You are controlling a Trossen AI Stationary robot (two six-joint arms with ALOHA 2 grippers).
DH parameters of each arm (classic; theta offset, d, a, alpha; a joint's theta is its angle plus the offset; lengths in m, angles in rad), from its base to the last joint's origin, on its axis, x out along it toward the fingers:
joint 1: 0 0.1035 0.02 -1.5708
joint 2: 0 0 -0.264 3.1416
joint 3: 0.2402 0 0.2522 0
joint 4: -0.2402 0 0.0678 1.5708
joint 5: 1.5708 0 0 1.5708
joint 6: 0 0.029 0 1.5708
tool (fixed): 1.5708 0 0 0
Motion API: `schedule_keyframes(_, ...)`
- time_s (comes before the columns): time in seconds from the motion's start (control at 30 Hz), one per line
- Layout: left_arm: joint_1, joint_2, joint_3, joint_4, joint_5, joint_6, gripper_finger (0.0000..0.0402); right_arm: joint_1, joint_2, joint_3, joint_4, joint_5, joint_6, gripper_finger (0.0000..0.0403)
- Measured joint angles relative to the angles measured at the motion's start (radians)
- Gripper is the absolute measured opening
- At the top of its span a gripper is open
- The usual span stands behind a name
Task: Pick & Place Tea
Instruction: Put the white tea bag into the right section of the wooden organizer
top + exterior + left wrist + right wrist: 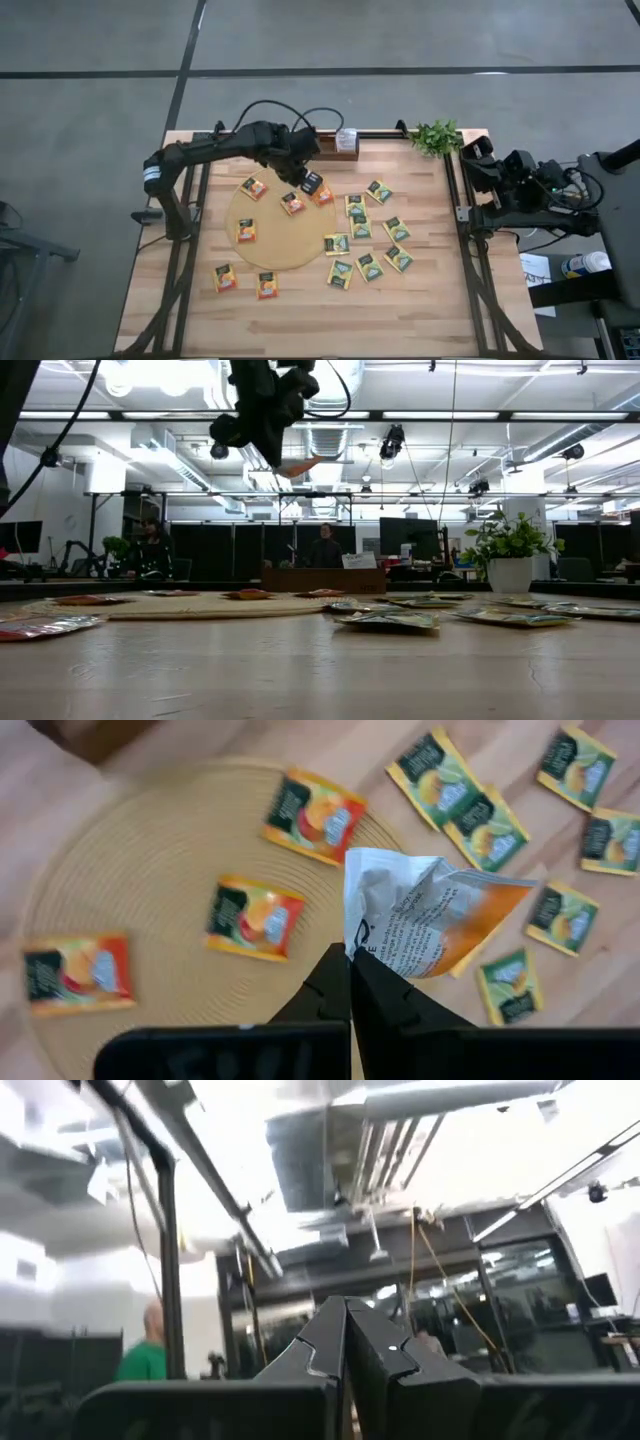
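My left gripper (352, 958) is pinched tight on one corner of a white-and-orange tea sachet (430, 915), held up in the air above the far edge of the round mat (270, 245). Most of the other tea sachets (362, 232) lie scattered on the mat and counter (420, 300). My right gripper (346, 1342) is closed with nothing in it, moving high over the counter's right edge.
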Motion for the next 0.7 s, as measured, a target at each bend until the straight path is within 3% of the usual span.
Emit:
schedule_keyframes(0.2,0.064,0.006,0.004,0.008,-0.002,0.148,0.0,0.0,-0.058,-0.142,0.177,0.005,0.023,0.0008)
schedule_keyframes(0.33,0.099,0.063,0.074,0.001,-0.002,0.249,0.0,0.0,-0.093,-0.215,0.202,0.074,0.027,0.0008)
schedule_keyframes(0.5,0.126,0.215,0.282,-0.069,-0.042,0.358,0.0,0.0,-0.124,-0.275,0.201,0.19,0.041,0.0008)
schedule_keyframes(0.7,0.146,0.396,0.59,-0.21,-0.214,0.455,0.0,-0.001,-0.145,-0.285,0.207,0.189,0.034,0.0008)
